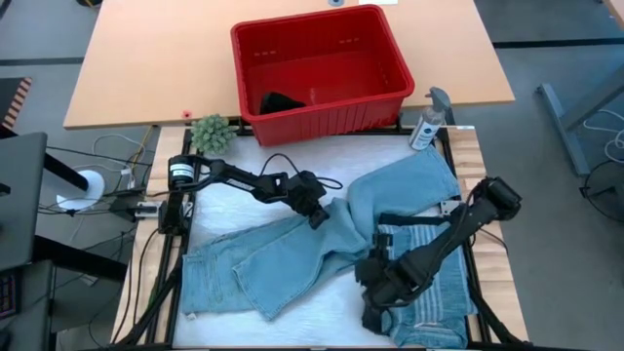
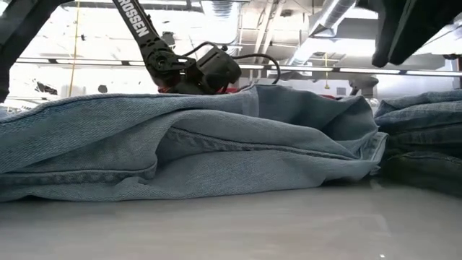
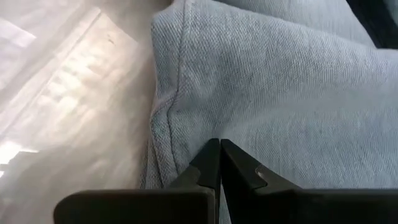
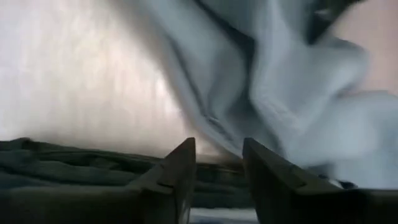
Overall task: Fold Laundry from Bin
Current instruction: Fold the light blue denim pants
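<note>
The white-covered table (image 1: 322, 161) carries the work, with a bare wooden table (image 1: 146, 58) butting against its far edge. Across the white surface lie the jeans (image 1: 292, 258), light blue denim, spread from the near left corner up toward the far right, with the legs doubled over one another; in the low view they form a long layered ridge (image 2: 216, 144). Under the right arm, on the table's right side, lies a striped blue-grey piece (image 1: 444, 292), touching the jeans. The red bin (image 1: 322, 68) stands at the far edge, straddling both tables, and holds a small black item (image 1: 278, 100) in its near left corner. The left arm reaches from the left edge to the middle of the jeans; the left gripper (image 3: 219, 155) has its fingers pressed together, tips resting on the denim beside a seam, and I cannot tell whether any cloth is pinched between them. The right arm slants from the right edge down over the striped piece; the right gripper (image 4: 217, 155) hangs well above the cloth with its fingers parted and nothing between them. A spray bottle (image 1: 429, 119) stands just right of the bin, a small green plant (image 1: 210, 132) near its left corner.
</note>
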